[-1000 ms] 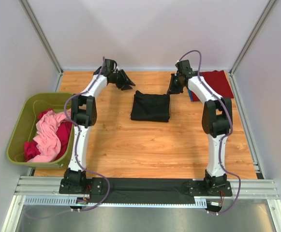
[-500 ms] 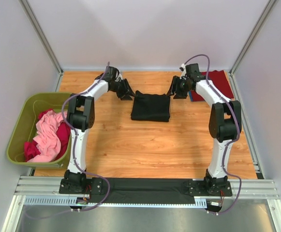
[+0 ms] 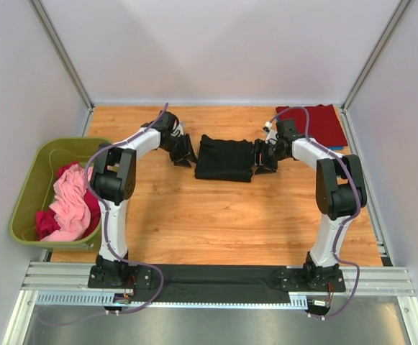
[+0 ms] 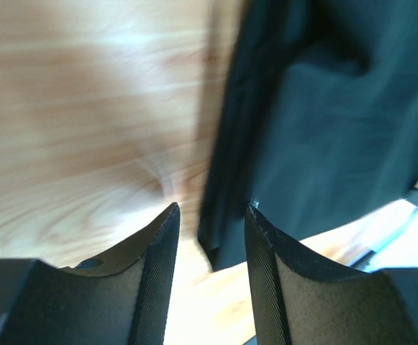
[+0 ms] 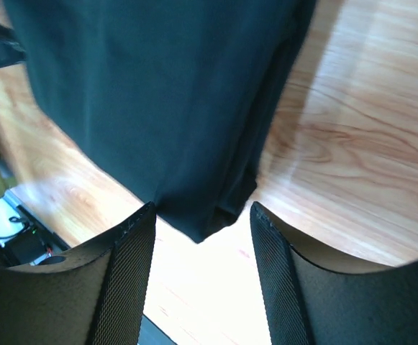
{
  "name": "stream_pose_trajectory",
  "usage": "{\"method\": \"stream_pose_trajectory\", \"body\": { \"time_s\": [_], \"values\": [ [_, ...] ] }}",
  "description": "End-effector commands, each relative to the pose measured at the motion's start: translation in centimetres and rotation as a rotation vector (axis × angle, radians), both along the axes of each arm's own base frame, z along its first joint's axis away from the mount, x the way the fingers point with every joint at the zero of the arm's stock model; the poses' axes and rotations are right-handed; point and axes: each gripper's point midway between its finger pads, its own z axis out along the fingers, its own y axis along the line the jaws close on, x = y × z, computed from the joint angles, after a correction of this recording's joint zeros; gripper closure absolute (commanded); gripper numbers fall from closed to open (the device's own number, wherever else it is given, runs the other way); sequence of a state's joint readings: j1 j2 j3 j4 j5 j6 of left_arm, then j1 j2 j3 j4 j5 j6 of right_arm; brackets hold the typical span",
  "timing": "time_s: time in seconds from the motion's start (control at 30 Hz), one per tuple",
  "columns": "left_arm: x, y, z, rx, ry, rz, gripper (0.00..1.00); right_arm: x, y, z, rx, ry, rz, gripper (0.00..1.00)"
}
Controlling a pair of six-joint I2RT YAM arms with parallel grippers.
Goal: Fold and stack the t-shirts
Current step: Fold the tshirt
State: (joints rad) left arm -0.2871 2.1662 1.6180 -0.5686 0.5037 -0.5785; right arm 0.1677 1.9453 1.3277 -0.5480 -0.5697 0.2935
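A folded black t-shirt (image 3: 224,158) lies flat on the wooden table at mid-back. My left gripper (image 3: 185,155) is open and empty just beside its left edge; the left wrist view shows the shirt's near corner (image 4: 226,248) between and beyond my fingertips. My right gripper (image 3: 260,159) is open and empty at the shirt's right edge; the right wrist view shows a shirt corner (image 5: 201,223) just ahead of my fingers. A folded dark red t-shirt (image 3: 314,123) lies at the back right. Pink (image 3: 70,203) and magenta shirts sit in the bin.
An olive-green plastic bin (image 3: 34,188) stands at the table's left edge. A bit of blue cloth (image 3: 334,147) shows under the red shirt's right side. Grey walls and frame posts close in the back and sides.
Both grippers have come down and toward me from the back of the table, closing in on the black shirt's left and right edges. The shirt has not moved.
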Motion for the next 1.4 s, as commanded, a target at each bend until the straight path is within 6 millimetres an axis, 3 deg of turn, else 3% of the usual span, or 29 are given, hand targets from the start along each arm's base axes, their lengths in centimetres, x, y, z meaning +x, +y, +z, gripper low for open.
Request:
{"method": "stream_pose_trajectory", "body": {
  "time_s": [0.0,0.13,0.6,0.7,0.8,0.83,0.93,1.0,1.1,1.2,1.3,1.33,1.37],
  "values": [
    [0.4,1.3,3.1,0.053,-0.114,-0.007,0.51,1.3,1.3,3.5,0.087,-0.165,0.062,0.43],
    [0.2,1.0,4.5,0.018,-0.158,-0.015,0.50,1.2,1.6,3.5,0.108,-0.184,0.079,0.42],
    [-1.8,-1.7,-0.8,-0.040,-0.013,-0.097,0.50,1.3,1.8,1.7,0.094,-0.156,0.077,0.45],
    [-2.1,-2.0,-1.2,-0.047,0.001,-0.105,0.56,1.0,1.8,1.4,0.088,-0.141,0.080,0.54],
    [-2.4,-2.0,-1.2,-0.044,0.011,-0.106,0.75,0.5,1.8,1.1,0.076,-0.129,0.078,0.67],
    [-2.5,-2.0,-1.2,-0.045,0.013,-0.107,0.84,0.4,1.8,1.0,0.071,-0.125,0.073,0.76],
    [-3.3,-1.9,-1.1,-0.053,0.044,-0.111,1.00,-0.2,1.8,0.9,0.068,-0.109,0.060,0.95],
    [-3.9,-1.8,-0.9,-0.054,0.061,-0.107,1.00,-1.0,1.6,0.8,0.055,-0.086,0.041,1.00],
    [-5.8,-1.5,-0.7,-0.071,0.091,-0.110,1.00,-3.0,1.4,0.5,0.043,-0.049,0.036,1.00],
    [-9.2,-1.5,-0.4,-0.110,0.162,-0.129,1.00,-5.0,1.8,0.6,0.054,-0.018,0.028,1.00],
    [-15.1,-0.8,-0.4,-0.096,0.245,-0.152,1.00,-9.4,3.0,1.0,0.038,0.004,0.060,1.00],
    [-16.0,-0.6,-0.4,-0.100,0.260,-0.140,1.00,-10.3,2.8,0.2,0.034,0.039,0.050,1.00],
    [-17.0,-0.8,-0.2,-0.107,0.264,-0.147,0.98,-11.6,3.7,1.1,0.037,0.017,0.076,1.00]
  ]
}}
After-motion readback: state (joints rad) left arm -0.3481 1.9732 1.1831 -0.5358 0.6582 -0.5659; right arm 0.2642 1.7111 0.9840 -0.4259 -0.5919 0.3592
